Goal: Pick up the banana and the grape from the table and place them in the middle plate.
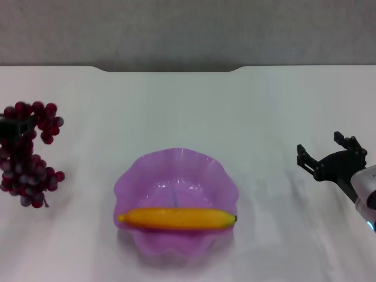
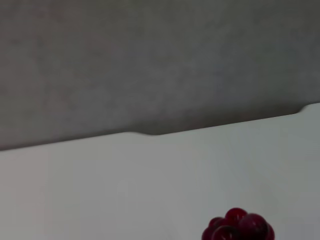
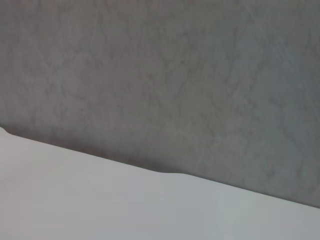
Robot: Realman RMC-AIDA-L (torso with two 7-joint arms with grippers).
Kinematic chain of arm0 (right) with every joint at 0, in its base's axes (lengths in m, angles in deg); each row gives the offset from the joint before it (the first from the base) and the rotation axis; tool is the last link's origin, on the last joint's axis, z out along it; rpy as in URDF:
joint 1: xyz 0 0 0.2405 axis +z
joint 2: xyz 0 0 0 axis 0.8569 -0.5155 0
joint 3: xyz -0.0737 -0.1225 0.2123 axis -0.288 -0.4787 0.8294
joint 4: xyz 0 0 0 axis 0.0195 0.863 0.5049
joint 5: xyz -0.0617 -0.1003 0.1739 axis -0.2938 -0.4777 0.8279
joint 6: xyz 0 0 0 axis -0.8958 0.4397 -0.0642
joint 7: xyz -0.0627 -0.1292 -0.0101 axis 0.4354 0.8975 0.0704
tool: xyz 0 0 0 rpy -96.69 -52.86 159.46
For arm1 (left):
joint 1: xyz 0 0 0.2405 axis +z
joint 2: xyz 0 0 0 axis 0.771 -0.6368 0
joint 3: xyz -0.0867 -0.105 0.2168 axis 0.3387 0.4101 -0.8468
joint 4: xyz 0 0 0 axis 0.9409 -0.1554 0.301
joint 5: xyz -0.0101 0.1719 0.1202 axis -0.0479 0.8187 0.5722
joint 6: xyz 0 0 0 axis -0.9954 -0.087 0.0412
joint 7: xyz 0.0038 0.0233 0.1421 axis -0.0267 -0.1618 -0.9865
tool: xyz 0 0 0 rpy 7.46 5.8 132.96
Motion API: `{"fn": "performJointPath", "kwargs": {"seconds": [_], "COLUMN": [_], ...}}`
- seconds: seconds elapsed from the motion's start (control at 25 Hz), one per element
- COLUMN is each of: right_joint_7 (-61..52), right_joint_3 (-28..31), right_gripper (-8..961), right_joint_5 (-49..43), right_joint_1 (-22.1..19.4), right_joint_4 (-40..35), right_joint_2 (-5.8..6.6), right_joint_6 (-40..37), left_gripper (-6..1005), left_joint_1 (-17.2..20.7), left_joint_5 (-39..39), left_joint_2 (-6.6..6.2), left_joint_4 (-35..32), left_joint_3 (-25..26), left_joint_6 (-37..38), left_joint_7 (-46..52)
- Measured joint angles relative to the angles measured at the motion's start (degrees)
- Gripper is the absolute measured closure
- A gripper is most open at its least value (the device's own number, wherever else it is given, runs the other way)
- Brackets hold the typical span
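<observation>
A: Item one, the banana [image 1: 176, 218]?
B: Lying in the middle plate [image 1: 176, 170], across the near part of the dish at 6 o'clock, ends toward 3 and 9. Entered as placed.

A: Item two, the grape [image 1: 26, 155]?
B: At 9 o'clock from the plate, well apart from it, near the left edge of the table [image 1: 264, 117]. A dark part of the left gripper [image 1: 14, 126] shows against the upper cluster. Its fingers are clenched on the grape; the left wrist view gives only the top of the bunch.

A: Right gripper [image 1: 329, 154]?
B: At 3 o'clock, well apart from the plate, fingers spread, grasping nothing.

A: Step in hand?
B: By my reading, carrying the grape to the plate. Advice: hold near the stem or upper cluster, lift until the hanging berries are off the table, travel toward 3 o'clock, and release over the bare far half of the dish, at 12 o'clock of the banana, low enough that the bunch does not roll out.
</observation>
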Motion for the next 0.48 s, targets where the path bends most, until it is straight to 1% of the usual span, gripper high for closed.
{"fn": "performJointPath", "kwargs": {"seconds": [0.04, 0.2, 0.24, 0.28, 0.48], "right_joint_7": [0.0, 0.0, 0.0, 0.0, 0.0], "right_joint_3": [0.0, 0.0, 0.0, 0.01, 0.0], "right_gripper": [47, 47, 47, 47, 47], "right_joint_5": [0.0, -0.03, -0.04, -0.03, 0.0], "right_joint_1": [0.02, 0.12, 0.12, 0.13, 0.25], "right_joint_4": [0.0, 0.0, 0.0, 0.0, -0.06], "right_joint_2": [0.0, 0.0, 0.0, 0.0, 0.0], "right_joint_6": [0.01, 0.18, 0.19, 0.19, 0.28], "left_gripper": [679, 679, 679, 680, 681], "left_joint_1": [-0.09, -0.65, -1.31, -1.31, -2.52], "left_joint_5": [-0.81, -1.61, -1.62, -1.62, -3.52], "left_joint_2": [-0.05, -0.07, -0.07, -0.07, -0.03], "left_joint_4": [-1.66, -5.83, -8.38, -8.38, -15.23], "left_joint_3": [0.76, 2.22, 2.71, 2.71, 3.2], "left_joint_6": [-2.46, -8.55, -11.91, -11.91, -19.57], "left_joint_7": [-0.71, -1.72, -1.73, -1.73, -2.63]}}
